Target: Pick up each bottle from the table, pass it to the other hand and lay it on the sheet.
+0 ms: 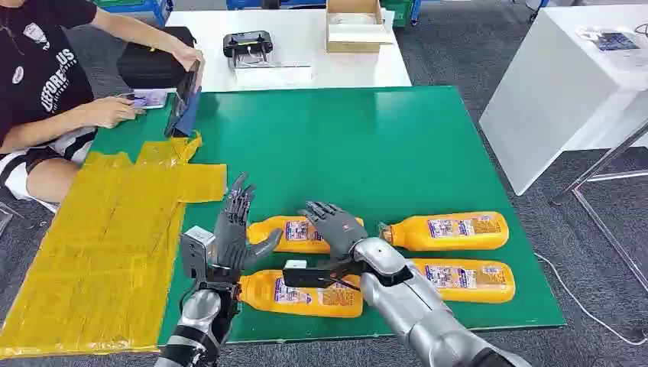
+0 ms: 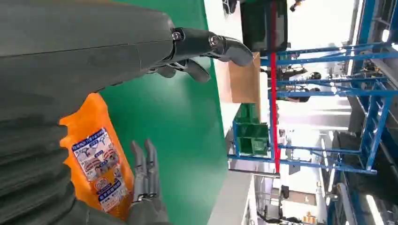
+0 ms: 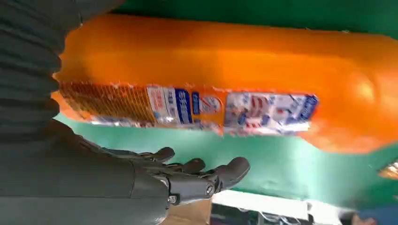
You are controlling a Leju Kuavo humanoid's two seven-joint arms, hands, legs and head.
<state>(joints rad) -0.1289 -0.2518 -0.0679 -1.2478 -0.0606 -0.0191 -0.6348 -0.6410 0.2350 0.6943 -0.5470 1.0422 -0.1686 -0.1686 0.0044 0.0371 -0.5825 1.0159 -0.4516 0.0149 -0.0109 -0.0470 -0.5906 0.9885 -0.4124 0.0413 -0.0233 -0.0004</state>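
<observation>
Both robot hands (image 1: 233,222) (image 1: 334,225) spread, empty, above green mat (image 1: 382,145), grey carpet (image 1: 451,53) around.

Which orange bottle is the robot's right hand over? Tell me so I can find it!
Find the green mat on the table. Four orange bottles lie in two rows along its near edge. Yours is the far-row bottle on the left: unlike its neighbours, it sits between the open left hand and under the open right hand, closest to the yellow sheet.

White letters "US" on the person's black shirt (image 1: 47,73); bottle labels illegible.
</observation>
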